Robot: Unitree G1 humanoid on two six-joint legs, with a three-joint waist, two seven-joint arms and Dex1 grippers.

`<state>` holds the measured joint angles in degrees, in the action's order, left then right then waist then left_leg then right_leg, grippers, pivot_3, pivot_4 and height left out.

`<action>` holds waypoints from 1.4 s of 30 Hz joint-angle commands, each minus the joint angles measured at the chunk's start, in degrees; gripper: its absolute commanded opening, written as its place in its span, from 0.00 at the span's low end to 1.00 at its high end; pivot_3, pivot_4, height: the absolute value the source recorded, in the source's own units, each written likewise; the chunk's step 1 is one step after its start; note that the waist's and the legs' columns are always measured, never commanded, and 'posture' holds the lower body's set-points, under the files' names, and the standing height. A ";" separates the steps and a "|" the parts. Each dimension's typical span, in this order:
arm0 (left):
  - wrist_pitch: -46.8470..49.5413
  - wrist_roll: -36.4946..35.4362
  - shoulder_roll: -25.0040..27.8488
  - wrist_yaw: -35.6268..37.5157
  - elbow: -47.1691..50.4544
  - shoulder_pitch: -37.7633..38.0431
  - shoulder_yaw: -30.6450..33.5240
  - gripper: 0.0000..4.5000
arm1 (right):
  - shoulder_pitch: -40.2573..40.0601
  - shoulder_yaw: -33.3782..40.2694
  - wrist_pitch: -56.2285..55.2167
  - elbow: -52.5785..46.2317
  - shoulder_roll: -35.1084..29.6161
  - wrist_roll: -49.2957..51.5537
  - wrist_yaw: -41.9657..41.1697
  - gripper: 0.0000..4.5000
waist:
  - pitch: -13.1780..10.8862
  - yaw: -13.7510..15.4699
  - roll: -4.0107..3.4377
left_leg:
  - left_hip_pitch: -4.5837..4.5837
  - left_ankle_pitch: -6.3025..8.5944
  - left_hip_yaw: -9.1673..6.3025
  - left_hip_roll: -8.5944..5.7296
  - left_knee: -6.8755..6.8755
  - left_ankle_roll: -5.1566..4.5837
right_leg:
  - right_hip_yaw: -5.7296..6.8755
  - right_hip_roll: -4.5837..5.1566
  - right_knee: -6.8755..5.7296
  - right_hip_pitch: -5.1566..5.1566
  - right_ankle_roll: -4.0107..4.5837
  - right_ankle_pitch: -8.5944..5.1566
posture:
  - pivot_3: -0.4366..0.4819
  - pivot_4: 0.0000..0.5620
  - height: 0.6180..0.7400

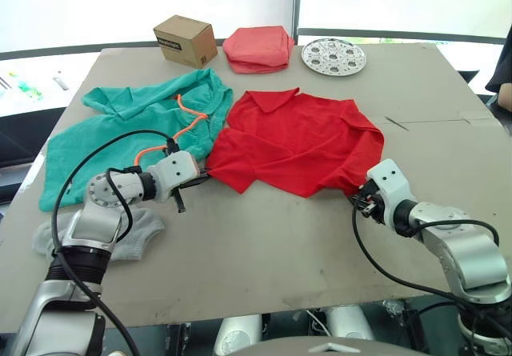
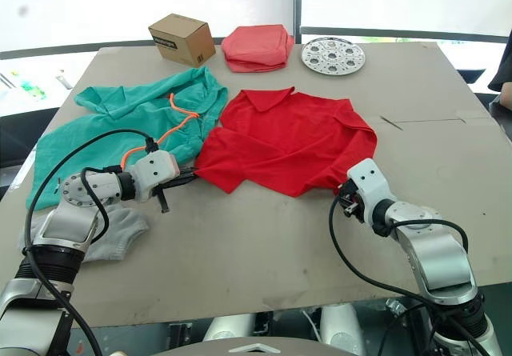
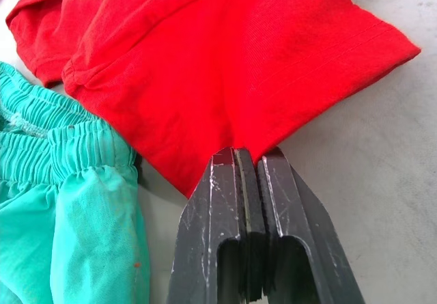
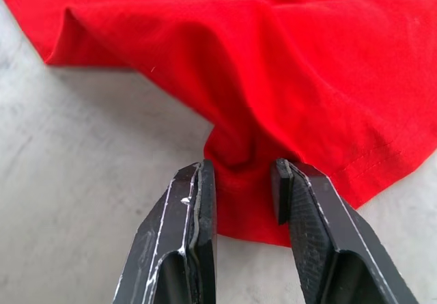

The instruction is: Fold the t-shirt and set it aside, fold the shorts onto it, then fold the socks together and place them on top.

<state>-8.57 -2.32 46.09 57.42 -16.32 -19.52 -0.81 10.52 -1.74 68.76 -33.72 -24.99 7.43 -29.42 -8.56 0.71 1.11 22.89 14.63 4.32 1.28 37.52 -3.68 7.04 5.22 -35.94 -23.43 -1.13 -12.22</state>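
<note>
Right now we see the red t-shirt (image 1: pixel 300 140) spread over the middle of the grey worktop (image 1: pixel 264 252), collar toward the left and its near edge rumpled. Our left tool (image 3: pixel 249 160) has its two black fingers pressed together on the shirt's near left corner, a thin fold of red cloth pinched between them. Our right tool (image 4: pixel 242 174) sits at the shirt's near right corner; a bunched ridge of the hem lies between its fingers, which stand a little apart around the fabric, and we cannot tell whether they are squeezing it or only flanking it.

Left of the shirt lie the teal shorts (image 1: pixel 128 132), crumpled, with the elastic waistband just beside the shirt's left edge and the orange drawstring (image 1: pixel 180 128) curling across them. Nearer us on the left, partly under the left arm, lie the light grey socks (image 1: pixel 140 236).

Along the far edge of the worktop stand a small cardboard box (image 1: pixel 186 41) on the left, a folded salmon-pink cloth bundle (image 1: pixel 258 49) beside it, and a round metal plate with holes (image 1: pixel 334 56) to the right of that. All three sit well apart from the shirt.
</note>
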 commanded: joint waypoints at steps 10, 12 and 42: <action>-0.17 -0.09 -0.10 -0.57 2.15 -0.14 0.19 0.00 | 0.62 -0.54 2.80 5.27 -0.83 4.22 1.74 0.18 | 0.17 -0.07 0.15 | -0.10 0.02 0.00 0.01 0.00 -0.04 | -0.04 -0.05 0.00 0.02 -0.17 -0.10 | 0.48 0.27 0.97; -0.30 -0.13 -0.04 -0.65 2.25 0.30 0.31 0.00 | 0.39 -1.01 2.05 5.34 -1.66 4.32 1.63 0.05 | 0.20 -0.06 0.14 | -0.11 0.02 -0.01 0.01 0.00 -0.05 | -0.03 -0.05 0.00 0.03 -0.17 -0.10 | 0.48 0.27 0.97; 38.13 -30.10 15.87 25.25 21.65 16.67 10.07 0.00 | -21.87 27.94 -13.62 -12.99 -30.49 24.32 -25.51 0.01 | 0.01 0.15 -0.16 | -0.04 0.07 -0.11 0.05 -0.16 -0.01 | -0.03 0.01 0.15 -0.04 0.03 -0.27 | 0.48 0.27 0.97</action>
<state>29.30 -31.35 60.56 81.57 3.89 -3.19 7.04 -11.04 23.63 55.89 -45.01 -55.70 30.27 -54.55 -8.55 0.86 0.95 22.84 14.79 4.20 1.32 37.37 -3.52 7.01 5.24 -35.79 -23.46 -1.08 -12.51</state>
